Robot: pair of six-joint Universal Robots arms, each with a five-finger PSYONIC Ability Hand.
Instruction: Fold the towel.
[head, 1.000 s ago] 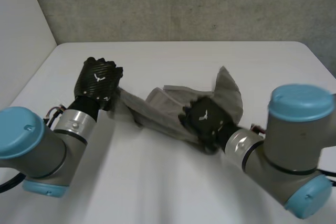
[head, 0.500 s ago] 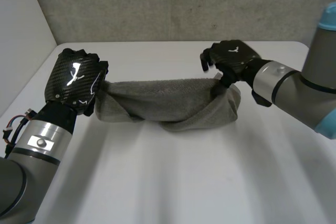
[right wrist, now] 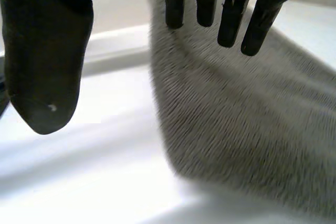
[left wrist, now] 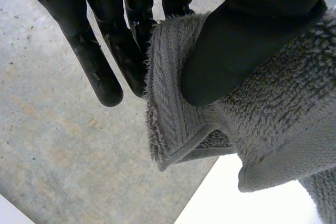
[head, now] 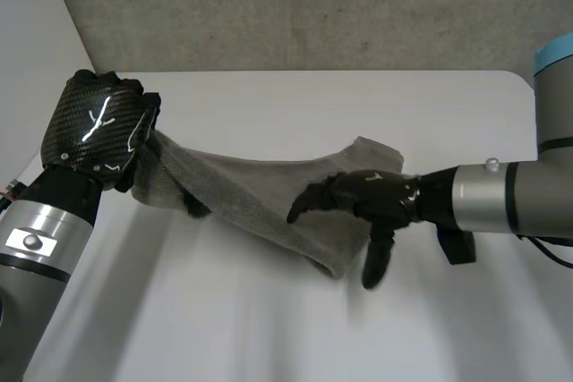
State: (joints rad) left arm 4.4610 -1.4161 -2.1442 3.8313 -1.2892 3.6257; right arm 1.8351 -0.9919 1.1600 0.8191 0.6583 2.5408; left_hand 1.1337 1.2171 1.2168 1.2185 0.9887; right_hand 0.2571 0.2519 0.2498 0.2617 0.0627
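Nearest me, the right robot hand [head: 380,199] hangs over the low end of the towel [head: 242,187], its fingers straight and spread and its thumb well apart from them, so it has hold of nothing; in its wrist view the cloth lies under the fingertips while the thumb sits over bare counter [head: 269,328]. The towel is pulled out into a long band, with its long axis running from about 4 o'clock, by this hand, up to about 10 o'clock. I cannot tell whether the low end touches the counter. At the far, high end the left robot hand [head: 97,130] is closed on the towel, its thumb pinching a folded edge against the fingers in its wrist view, and it carries that end clear of the counter. I judge the free end to be the right hand's job: it is the nearer one, and the cloth lies directly beneath it, stretching away towards 10 o'clock
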